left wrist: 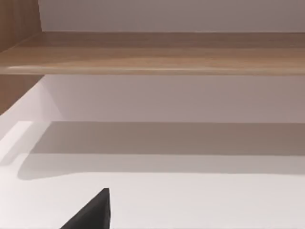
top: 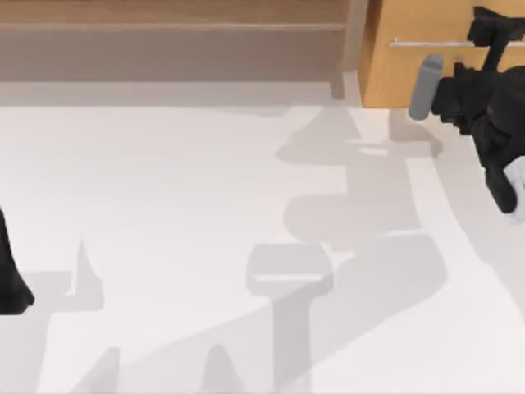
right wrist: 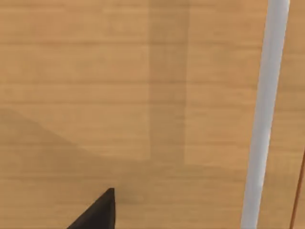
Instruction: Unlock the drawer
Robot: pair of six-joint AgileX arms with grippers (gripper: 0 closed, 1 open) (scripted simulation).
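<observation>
At the table's far right, the right gripper (top: pixel 490 31) is reaching up against the drawer (top: pixel 410 70), its black wrist angling in from the right edge. One drawer is showing, with one silver handle (top: pixel 426 42) running across its orange-tan front. The gripper's tip is sitting at the handle's right end; whether the jaws are wide or closed on the bar cannot be told. Seen from the right wrist, the handle (right wrist: pixel 267 114) is lying just ahead of the jaws, close against the drawer front (right wrist: pixel 119 95). One brown shelf (top: pixel 164 37) is standing left of the drawer. The left arm (top: pixel 10 279) is resting parked at the left edge, one fingertip (left wrist: pixel 93 212) facing the shelf (left wrist: pixel 152 55).
</observation>
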